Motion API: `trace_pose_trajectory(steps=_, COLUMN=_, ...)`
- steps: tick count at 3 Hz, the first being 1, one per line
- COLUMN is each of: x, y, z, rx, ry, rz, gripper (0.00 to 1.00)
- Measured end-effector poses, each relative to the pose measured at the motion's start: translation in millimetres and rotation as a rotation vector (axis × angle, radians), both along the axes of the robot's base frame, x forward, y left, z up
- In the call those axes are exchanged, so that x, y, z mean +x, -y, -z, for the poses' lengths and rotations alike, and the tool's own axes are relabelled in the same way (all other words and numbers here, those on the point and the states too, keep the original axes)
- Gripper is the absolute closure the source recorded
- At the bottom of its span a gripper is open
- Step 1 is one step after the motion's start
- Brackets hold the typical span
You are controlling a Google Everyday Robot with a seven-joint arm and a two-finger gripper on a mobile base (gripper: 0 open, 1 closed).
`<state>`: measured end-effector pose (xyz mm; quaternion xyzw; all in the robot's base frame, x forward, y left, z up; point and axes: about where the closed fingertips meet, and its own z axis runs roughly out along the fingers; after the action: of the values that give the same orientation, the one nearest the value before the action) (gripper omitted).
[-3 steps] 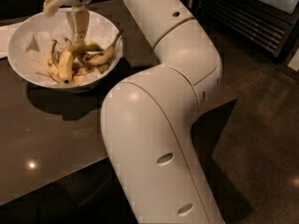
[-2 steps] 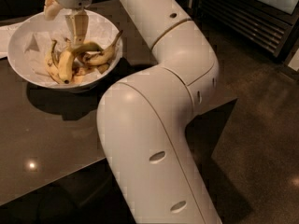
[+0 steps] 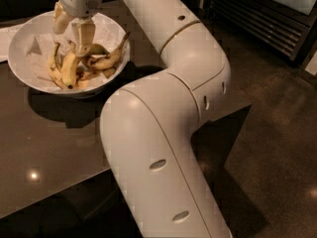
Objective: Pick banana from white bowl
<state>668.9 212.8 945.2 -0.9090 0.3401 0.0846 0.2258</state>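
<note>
Step in hand: I judge this to be the reach into the bowl; nothing is lifted, so the pick is not yet made.

Gripper: the two-finger cream-coloured gripper (image 3: 72,31) hangs over the middle of the bowl, pointing down. One finger (image 3: 85,37) reaches to the fruit pile, the other (image 3: 60,20) sits higher at the left. I read the fingers as spread apart, with nothing between them.

Banana: the plain yellow banana (image 3: 110,57) lies in the middle of the pile. It is just under the lower finger; whether they touch I cannot tell.

Bowl: the wide round white bowl (image 3: 27,71), lined with crumpled white paper, sits on the dark glossy table (image 3: 49,148) near its far left corner.

Next move: I would lower the gripper nearly straight down so the fingers straddle the plain yellow banana, then squeeze and lift.

In the way: brown-spotted bananas (image 3: 67,68) crowd the pile's right, beside the gripper, and could get caught instead. The big white robot arm (image 3: 163,148) hides much of the table's right side from me.

Around: a dark slatted cabinet front (image 3: 257,19) stands at upper right, well apart.
</note>
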Motion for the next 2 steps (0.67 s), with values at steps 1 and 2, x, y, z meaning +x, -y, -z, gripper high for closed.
trace_pose_trajectory(steps=1, x=-0.7, y=0.9, z=8.7, rx=-0.019, ry=-0.019, rz=0.002, gripper=0.41)
trace_pose_trajectory(steps=2, x=-2.4, y=-0.5, z=16.7, rx=-0.036, ry=-0.034, rz=-0.006, gripper=0.41)
